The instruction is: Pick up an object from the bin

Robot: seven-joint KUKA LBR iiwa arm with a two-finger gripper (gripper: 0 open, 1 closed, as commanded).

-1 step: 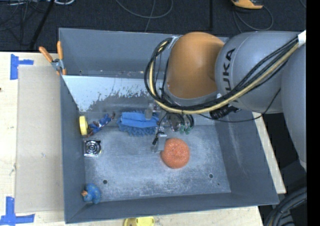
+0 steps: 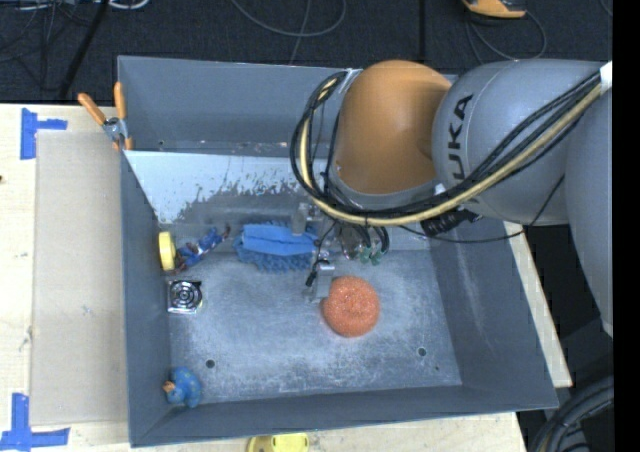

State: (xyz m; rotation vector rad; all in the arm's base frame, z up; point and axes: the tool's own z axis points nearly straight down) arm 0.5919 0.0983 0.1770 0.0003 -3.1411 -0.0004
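Grey bin (image 2: 290, 355) with orange ball (image 2: 350, 306), blue brush (image 2: 272, 245); claw (image 2: 318, 278) between them, opening unclear

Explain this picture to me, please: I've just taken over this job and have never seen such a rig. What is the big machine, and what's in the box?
One camera looks down on a grey metal bin from above and a little to one side. The big grey shape with the orange cover is a robot arm reaching in from the right. Its hand hangs low between a blue brush and an orange-red round scrubber ball. Whether it grips anything I cannot tell. Along the left side lie a yellow piece, a small shiny metal part and, in the near corner, a small blue toy.
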